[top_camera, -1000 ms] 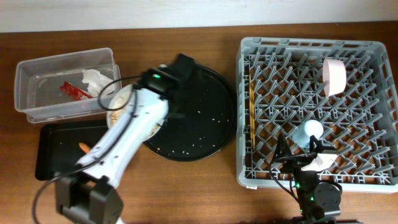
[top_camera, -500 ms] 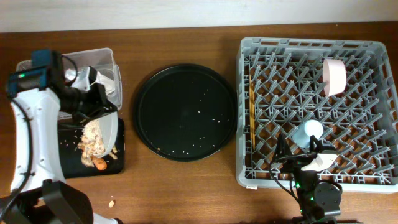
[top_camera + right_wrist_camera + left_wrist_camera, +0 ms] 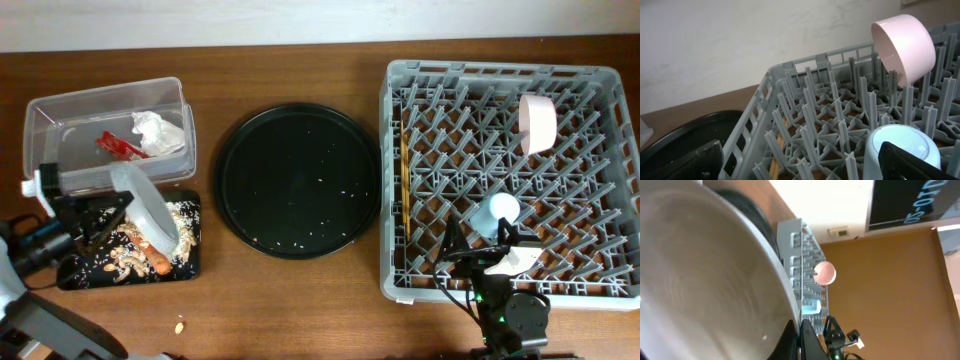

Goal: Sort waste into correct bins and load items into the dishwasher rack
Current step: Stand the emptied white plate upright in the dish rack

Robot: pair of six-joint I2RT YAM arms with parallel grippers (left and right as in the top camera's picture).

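White plate [image 3: 148, 205] tilted over black tray [image 3: 72, 278], lower left, clamped in left gripper [image 3: 105, 212]; food scraps [image 3: 130, 250] beneath. Right gripper [image 3: 482, 245] fingers apart, near light-blue cup [image 3: 497, 212].

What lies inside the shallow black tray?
Beige food scraps and an orange carrot piece lie in the black tray. The tilted white plate covers its upper part, so anything there is hidden.

Count on the worktop:
- Clear tub [image 3: 100, 100]: 1
- Shallow black rectangular tray [image 3: 75, 277]: 1
- Round black tray [image 3: 298, 180]: 1
- Dishwasher rack [image 3: 500, 72]: 1
- Pink bowl [image 3: 537, 122]: 1
- Light-blue cup [image 3: 497, 212]: 1
- White plate [image 3: 147, 207]: 1
- Wooden chopsticks [image 3: 403, 165]: number not resolvable
- Crumpled napkin [image 3: 158, 132]: 1
- Red wrapper [image 3: 120, 147]: 1
- Orange piece [image 3: 162, 265]: 1
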